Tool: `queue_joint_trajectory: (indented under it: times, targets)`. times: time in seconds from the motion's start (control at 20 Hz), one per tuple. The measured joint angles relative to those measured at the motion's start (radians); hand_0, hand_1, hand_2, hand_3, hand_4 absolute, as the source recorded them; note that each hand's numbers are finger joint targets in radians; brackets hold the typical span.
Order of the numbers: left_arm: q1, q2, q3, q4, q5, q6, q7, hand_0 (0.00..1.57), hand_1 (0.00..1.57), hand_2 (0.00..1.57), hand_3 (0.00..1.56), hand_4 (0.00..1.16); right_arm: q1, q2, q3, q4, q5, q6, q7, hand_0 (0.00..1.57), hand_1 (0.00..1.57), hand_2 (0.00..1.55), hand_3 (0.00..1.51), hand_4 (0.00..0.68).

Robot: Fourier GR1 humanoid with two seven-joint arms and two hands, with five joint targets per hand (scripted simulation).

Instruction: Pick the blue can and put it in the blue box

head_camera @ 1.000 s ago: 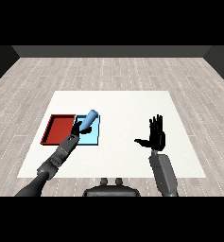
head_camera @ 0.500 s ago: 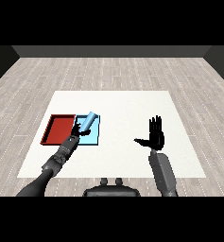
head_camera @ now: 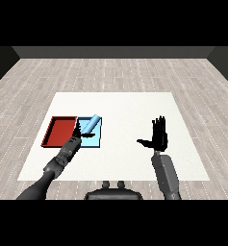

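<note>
The blue can (head_camera: pixel 91 124) is tilted over the light blue tray (head_camera: pixel 97 140), its top leaning toward the far right. My left hand (head_camera: pixel 77 139) reaches in from the lower left and is open beside the can's lower end, above the tray's near left part. The red tray (head_camera: pixel 60 131) lies directly left of the blue one. My right hand (head_camera: pixel 158 138) is held upright over the table's right half, fingers straight and thumb pointing left, holding nothing.
The white table (head_camera: pixel 125 108) carries both trays side by side on its left half. A wooden floor surrounds the table.
My left hand has brought the can slightly lower and further over the blue tray. The right hand has not moved.
</note>
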State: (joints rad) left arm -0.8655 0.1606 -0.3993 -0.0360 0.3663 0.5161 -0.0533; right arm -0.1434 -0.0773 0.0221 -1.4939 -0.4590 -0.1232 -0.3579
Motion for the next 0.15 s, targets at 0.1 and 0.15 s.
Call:
queue_joint_trajectory:
  times: [0.1, 0.15]
  targets:
    - [-0.002, 0.009, 0.028, -0.043, 0.023, 0.011, -0.072, 0.0, 0.0, 0.0, 0.0, 0.0, 0.012, -0.005, 0.005, -0.014, 0.0, 0.008, 0.005, 0.0, 0.0, 0.0, 0.0, 0.0]
    - [0.0, 0.019, 0.04, -0.065, 0.031, 0.01, -0.114, 0.0, 0.0, 0.0, 0.0, 0.0, 0.017, -0.003, 0.013, -0.02, 0.008, 0.006, 0.003, 0.0, 0.0, 0.0, 0.0, 0.0]
